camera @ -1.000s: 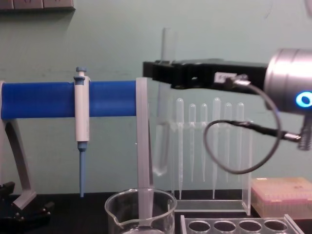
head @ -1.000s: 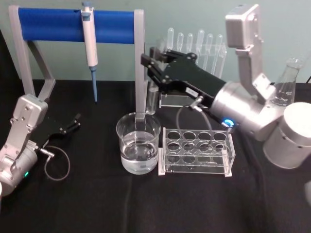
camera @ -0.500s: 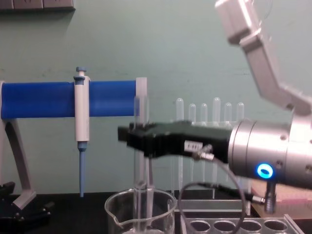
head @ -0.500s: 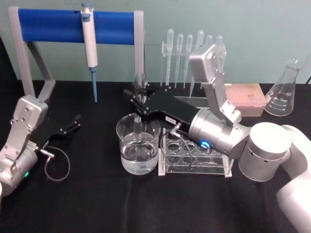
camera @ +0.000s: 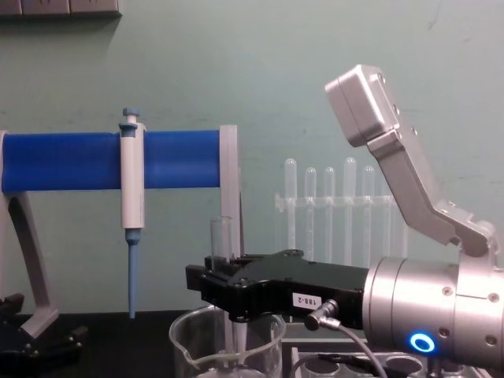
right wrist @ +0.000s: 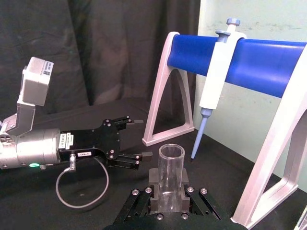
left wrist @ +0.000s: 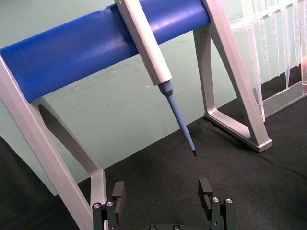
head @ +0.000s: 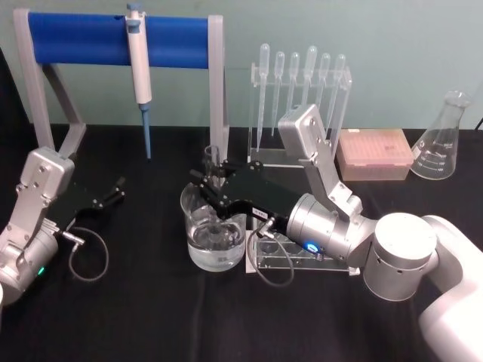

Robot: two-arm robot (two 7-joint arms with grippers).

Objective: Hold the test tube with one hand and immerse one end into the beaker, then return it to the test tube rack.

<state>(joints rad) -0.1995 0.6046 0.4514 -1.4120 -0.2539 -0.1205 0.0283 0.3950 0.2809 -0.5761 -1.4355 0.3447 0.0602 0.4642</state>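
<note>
At the left, the left gripper hovers above the black table with its fingers spread wide and nothing between them, in front of the blue-barred stand where a pipette hangs. Right of it, the beaker holds water. The right gripper reaches over the beaker's rim and clamps the test tube upright. The tube's lower end sits inside the beaker, below the rim. Just right of the beaker stands the test tube rack, partly under the right arm.
</note>
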